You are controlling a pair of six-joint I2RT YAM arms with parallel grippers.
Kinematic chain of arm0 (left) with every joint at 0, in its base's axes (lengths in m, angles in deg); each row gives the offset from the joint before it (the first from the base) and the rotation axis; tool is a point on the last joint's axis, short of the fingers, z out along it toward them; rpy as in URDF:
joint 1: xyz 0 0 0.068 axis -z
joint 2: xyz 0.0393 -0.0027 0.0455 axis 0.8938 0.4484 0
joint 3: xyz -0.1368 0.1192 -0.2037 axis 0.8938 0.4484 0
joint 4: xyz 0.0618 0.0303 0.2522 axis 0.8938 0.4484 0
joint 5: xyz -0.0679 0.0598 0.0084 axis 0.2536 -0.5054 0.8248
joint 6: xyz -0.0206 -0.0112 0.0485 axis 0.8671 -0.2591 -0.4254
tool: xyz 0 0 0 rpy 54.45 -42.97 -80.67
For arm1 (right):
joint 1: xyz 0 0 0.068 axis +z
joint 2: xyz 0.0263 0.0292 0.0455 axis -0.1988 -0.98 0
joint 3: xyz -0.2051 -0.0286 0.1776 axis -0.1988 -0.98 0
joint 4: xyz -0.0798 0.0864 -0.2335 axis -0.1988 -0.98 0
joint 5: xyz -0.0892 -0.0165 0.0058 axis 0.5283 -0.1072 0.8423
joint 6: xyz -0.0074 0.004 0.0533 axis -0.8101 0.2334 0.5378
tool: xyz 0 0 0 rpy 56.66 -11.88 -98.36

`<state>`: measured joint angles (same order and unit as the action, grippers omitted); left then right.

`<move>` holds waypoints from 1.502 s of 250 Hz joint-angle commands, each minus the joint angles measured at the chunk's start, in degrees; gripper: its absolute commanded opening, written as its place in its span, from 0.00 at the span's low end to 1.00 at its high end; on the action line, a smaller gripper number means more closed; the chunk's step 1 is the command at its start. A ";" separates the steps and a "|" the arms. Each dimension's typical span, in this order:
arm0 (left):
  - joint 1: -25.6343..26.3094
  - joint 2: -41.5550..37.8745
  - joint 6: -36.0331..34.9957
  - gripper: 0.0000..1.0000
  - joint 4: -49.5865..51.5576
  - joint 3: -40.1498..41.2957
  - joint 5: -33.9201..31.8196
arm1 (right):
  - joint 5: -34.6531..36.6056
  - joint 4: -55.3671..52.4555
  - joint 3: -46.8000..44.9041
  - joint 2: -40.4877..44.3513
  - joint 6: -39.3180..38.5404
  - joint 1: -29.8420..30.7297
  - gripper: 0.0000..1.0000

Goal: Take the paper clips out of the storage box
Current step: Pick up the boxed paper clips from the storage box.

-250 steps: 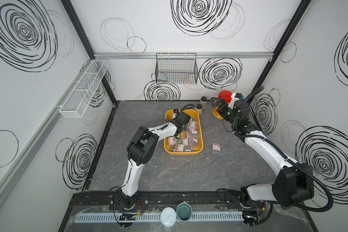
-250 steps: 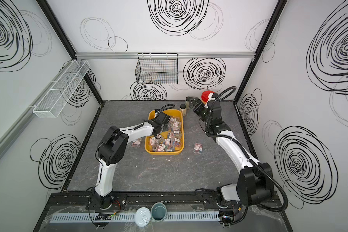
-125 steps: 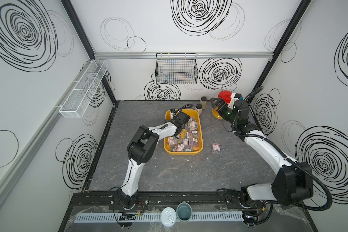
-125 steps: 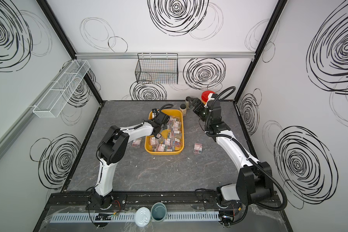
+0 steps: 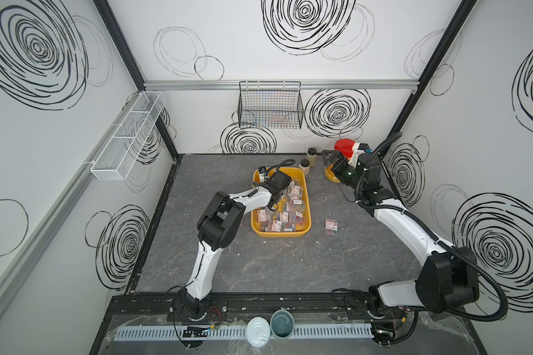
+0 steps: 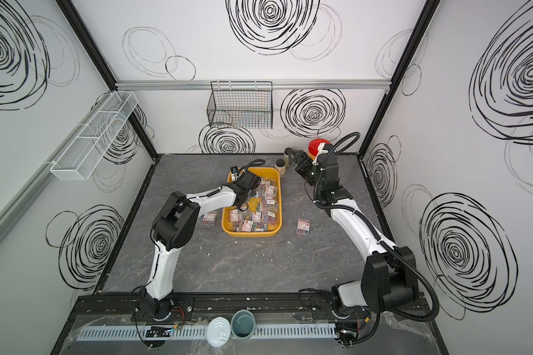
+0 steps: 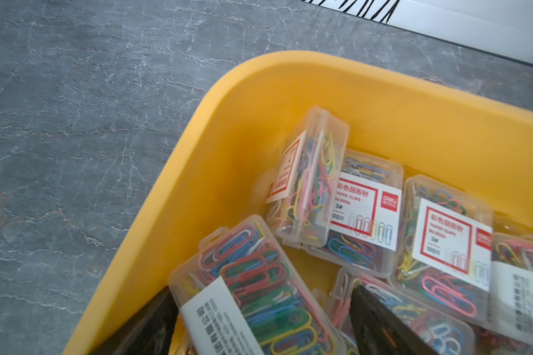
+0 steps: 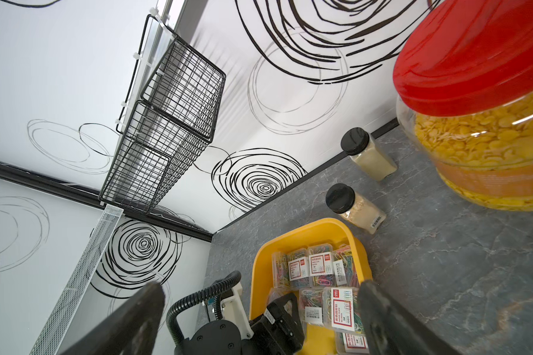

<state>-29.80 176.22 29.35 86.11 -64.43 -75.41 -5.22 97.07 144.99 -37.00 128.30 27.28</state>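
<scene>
- Over the last second the left gripper [image 7: 259, 321] has hardly been shifted above the back left part of the storage box [image 5: 279, 234]. Only its jaws have been drawn somewhat inward.
- In the left wrist view the jaws are seen apart, one on each side of a clear case [image 7: 253, 289] lying printed-back up. A gap is still left on one side, so no grip is judged to have been made.
- A pick of that case is judged to be under way, and the closing must be finished before any lift.
- The right gripper [image 5: 330, 158] is held raised toward the back right corner of the counter [image 5: 290, 270], beside the red-lidded jar [image 5: 345, 146]. Its jaws are spread wide and empty, and it has been little moved.
- Two cases are counted outside the box. One case [image 5: 331, 226] lies near its right side, and a second case [image 6: 209, 218] lies just beside its left side.
- Well over a dozen cases of paper clips [image 5: 291, 212] are left heaped inside. An exact count is prevented by overlap and by the arm.
- Also counted are two black-capped bottles [image 5: 304, 164], one jar, and one black wire basket [image 5: 270, 106].
</scene>
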 commanded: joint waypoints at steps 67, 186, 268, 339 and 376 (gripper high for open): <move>-1.67 2.10 1.42 0.76 1.93 -1.65 -3.42 | -2.16 -0.10 1.20 0.43 0.58 -1.30 1.00; -0.97 -4.48 -5.60 0.56 1.64 -0.65 0.84 | -0.53 3.88 0.08 -1.19 0.91 -0.78 1.00; 1.66 -20.65 -13.70 0.53 2.15 8.97 3.80 | 21.54 14.43 -0.47 -10.23 -14.97 10.99 1.00; -4.71 -40.10 -15.28 0.52 -0.59 31.55 5.35 | 23.33 26.75 -0.67 -19.63 -22.20 14.87 1.00; -12.15 -49.92 -15.42 0.52 -4.31 44.13 9.49 | 23.20 32.88 -2.21 -21.64 -25.71 15.87 1.00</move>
<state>-37.16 132.49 14.53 85.15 -27.08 -69.03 16.11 120.37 144.05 -57.90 107.58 42.21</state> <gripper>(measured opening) 0.541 0.999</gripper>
